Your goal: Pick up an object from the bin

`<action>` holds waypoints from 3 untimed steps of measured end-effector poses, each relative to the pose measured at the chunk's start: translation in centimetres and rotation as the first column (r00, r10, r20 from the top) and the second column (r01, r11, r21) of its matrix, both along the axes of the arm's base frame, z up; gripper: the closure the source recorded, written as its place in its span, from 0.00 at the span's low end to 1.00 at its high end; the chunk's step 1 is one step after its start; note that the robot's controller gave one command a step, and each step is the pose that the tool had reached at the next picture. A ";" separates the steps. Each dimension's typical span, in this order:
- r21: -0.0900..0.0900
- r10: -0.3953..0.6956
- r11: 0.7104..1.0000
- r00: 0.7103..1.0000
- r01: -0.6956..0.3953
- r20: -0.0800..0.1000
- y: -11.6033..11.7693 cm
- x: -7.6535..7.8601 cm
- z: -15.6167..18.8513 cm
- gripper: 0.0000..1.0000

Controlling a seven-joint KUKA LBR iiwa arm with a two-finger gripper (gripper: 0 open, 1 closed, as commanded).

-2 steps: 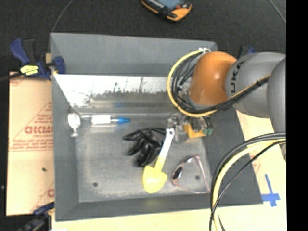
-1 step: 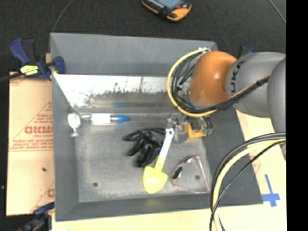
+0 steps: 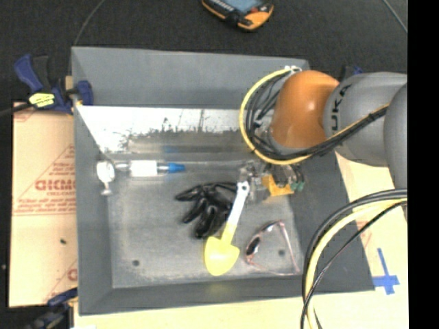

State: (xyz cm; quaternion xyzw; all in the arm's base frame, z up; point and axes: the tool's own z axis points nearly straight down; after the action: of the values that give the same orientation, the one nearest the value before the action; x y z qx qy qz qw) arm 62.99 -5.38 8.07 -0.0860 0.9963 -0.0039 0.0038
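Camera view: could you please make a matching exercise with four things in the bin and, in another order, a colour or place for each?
Things:
1. spoon
2. glove
3. tube
4. glasses

Colour or place:
a. blue tip, on the view's left
b. clear, at the view's lower right
c. black, in the middle
d. yellow bowl, white handle

Pairs: 1-d; 2-c; 3-a; 4-b.

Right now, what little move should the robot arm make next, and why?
Probably ease the end effector down onto the white handle of the yellow spoon: the handle's top end lies just beside it, nearer than the black glove or the glasses.
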 end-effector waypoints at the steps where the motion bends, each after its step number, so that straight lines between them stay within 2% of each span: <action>1: 0.000 -0.001 1.000 1.000 0.001 0.001 0.0 0.0 1.2 1.00; 3: -0.001 -0.003 1.000 1.000 0.003 0.005 -0.1 0.1 3.6 1.00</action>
State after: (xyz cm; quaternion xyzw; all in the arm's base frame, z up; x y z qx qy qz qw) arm 63.11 -5.46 11.67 -0.0847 0.9964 -0.0047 0.0063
